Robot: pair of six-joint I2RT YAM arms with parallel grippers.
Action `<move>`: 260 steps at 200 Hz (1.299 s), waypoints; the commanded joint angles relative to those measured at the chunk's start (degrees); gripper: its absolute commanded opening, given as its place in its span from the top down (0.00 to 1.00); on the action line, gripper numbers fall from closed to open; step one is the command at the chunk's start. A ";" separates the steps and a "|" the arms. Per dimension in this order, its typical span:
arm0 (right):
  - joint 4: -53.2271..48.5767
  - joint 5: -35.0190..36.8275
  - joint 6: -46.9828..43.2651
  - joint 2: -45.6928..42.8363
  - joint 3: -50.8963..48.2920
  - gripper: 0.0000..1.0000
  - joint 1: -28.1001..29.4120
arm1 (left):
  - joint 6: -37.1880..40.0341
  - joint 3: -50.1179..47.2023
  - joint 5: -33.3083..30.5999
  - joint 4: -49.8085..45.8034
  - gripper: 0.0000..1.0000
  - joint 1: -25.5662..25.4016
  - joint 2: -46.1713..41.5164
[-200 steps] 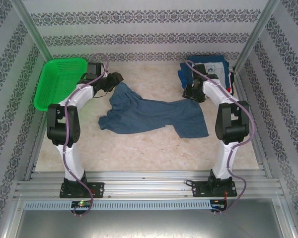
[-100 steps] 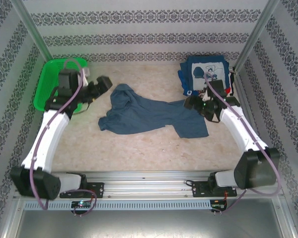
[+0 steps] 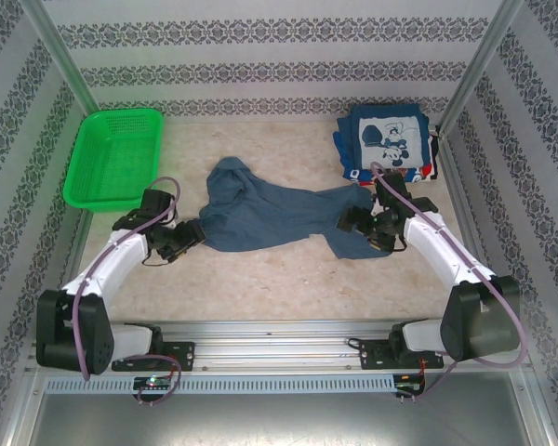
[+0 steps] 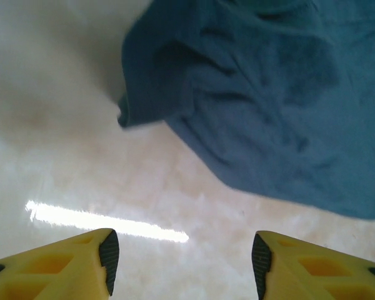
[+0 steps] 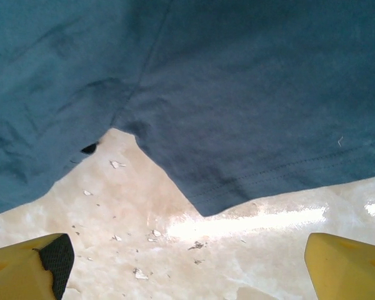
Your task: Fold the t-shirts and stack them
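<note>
Slate-blue t-shirt [image 3: 279, 216] lies crumpled in the middle of the table [image 3: 288, 279]; folded navy t-shirts [image 3: 389, 141] sit at the far right corner. Left gripper [image 4: 181, 253] and right gripper [image 5: 187, 256] hover near its left and right edges, both with jaws apart and holding nothing.
</note>
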 commanded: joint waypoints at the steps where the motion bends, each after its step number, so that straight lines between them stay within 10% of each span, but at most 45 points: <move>1: 0.51 -1.19 -0.55 -0.55 -1.15 0.05 0.83 | 0.92 0.15 -5.83 7.38 0.42 -0.50 2.74; 72: 2.33 -2.89 -1.72 -2.70 -1.80 0.03 1.44 | 1.15 2.21 -4.57 16.76 0.55 -0.54 16.11; 124: 3.09 -3.39 -2.94 -3.75 -1.31 0.02 2.08 | 1.95 6.75 0.58 10.53 0.94 -0.74 12.23; 201: 3.83 -3.32 -2.77 -3.37 -0.97 0.02 2.20 | -8.39 7.95 17.57 -1.87 0.98 -0.63 -3.59; 260: 4.54 -3.51 -2.37 -1.74 -0.25 0.02 3.20 | -0.21 10.55 19.13 -0.36 0.98 1.44 12.67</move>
